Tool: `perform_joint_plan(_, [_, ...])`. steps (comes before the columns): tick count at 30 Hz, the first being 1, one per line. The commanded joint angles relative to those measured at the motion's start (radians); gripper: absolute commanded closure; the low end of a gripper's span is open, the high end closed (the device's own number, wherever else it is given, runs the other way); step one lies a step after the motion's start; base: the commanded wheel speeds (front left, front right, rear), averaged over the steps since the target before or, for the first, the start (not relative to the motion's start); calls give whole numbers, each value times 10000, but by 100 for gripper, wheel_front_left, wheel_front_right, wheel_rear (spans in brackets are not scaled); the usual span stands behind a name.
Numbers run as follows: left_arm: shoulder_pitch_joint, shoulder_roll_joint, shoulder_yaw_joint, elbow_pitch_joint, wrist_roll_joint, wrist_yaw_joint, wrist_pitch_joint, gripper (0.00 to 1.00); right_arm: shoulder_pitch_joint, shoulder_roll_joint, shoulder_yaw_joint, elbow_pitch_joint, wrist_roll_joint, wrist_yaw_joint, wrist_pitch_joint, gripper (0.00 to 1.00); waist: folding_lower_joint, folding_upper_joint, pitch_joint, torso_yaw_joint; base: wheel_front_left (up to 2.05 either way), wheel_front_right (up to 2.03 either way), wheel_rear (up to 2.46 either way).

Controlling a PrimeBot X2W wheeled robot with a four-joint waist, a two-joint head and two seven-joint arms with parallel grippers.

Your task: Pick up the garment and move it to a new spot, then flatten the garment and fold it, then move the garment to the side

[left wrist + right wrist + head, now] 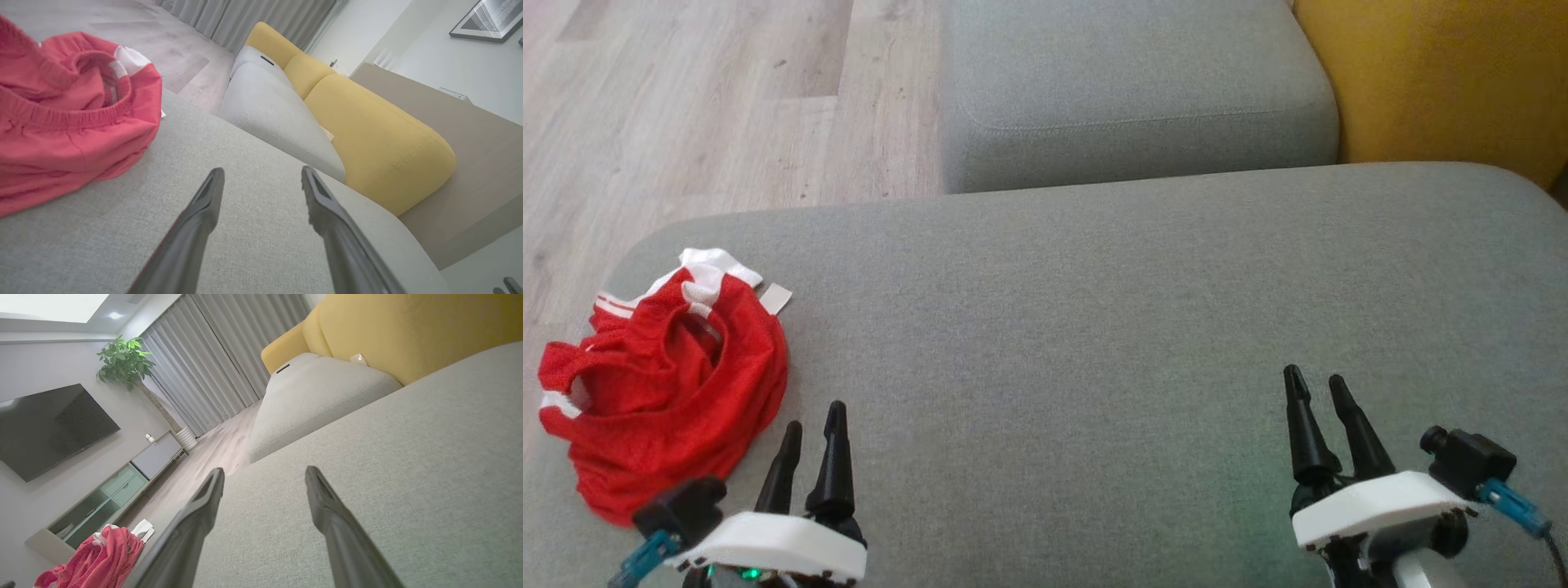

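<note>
The red shorts [61, 134] run off the left edge in the left wrist view. The framed picture [486, 18] is cut off too.

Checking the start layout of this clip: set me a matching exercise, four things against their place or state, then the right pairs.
Things:
1. garment
2. left gripper
3. right gripper
4. yellow cushion

Place or state:
A. open, over bare fabric at the lower right of the head view
B. red, crumpled at the left edge of the grey cushion
C. top right corner of the head view
D. open and empty, just beside the garment

Pairs: 1-B, 2-D, 3-A, 4-C
</note>
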Motion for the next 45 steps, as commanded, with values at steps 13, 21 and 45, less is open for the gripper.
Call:
perform_joint_plan(13, [-116,131,-2,-774,1622,233,-472,0,-88,10,-162,-403,-1964,59,-499,0,-1,0,-133,-160,0,0,0])
perform_joint_plan(21, [68,139,-96,-925,2519,298,-706,0,-85,30,-10,-507,-3005,64,-735,0,-1,0,-208,-138,0,0,0])
perform_joint_plan(45, [428,162,-389,-1183,4962,491,-1380,0,-119,32,403,-796,-5849,79,-1414,0,-1,0,-400,-61,0,0,0])
